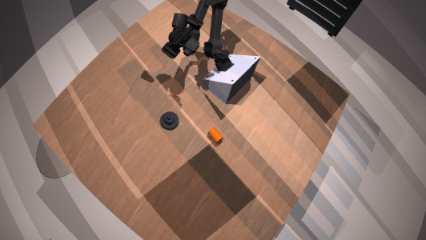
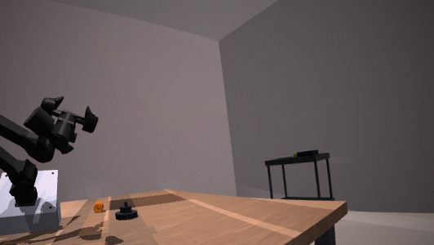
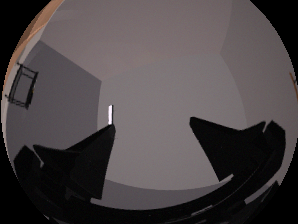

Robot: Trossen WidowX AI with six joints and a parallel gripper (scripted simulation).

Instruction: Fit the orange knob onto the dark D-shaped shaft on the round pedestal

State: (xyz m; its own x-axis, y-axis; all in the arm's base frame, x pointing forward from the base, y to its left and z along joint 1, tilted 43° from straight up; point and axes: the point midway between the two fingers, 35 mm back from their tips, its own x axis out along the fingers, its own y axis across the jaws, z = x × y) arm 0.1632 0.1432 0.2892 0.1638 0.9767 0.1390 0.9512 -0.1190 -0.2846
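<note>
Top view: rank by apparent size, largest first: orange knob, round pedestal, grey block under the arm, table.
1. Table
2. Grey block
3. Round pedestal and orange knob: close, but the pedestal looks somewhat larger, so pedestal third, knob fourth.

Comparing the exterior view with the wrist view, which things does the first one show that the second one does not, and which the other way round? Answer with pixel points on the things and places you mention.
Only the exterior view shows the orange cylindrical knob (image 1: pixel 215 135) (image 2: pixel 99 207), lying on its side, and the dark round pedestal (image 1: pixel 169 121) (image 2: pixel 126 215) with its upright shaft (image 1: pixel 169 118) (image 2: pixel 126 205).

Only the wrist view shows a small bright upright strip (image 3: pixel 111 114) near one fingertip.

Both show the open black gripper (image 2: pixel 77 107) (image 3: pixel 153 124) with nothing between its fingers, and the dark-framed side table (image 2: pixel 298 159) (image 3: pixel 35 75).
</note>
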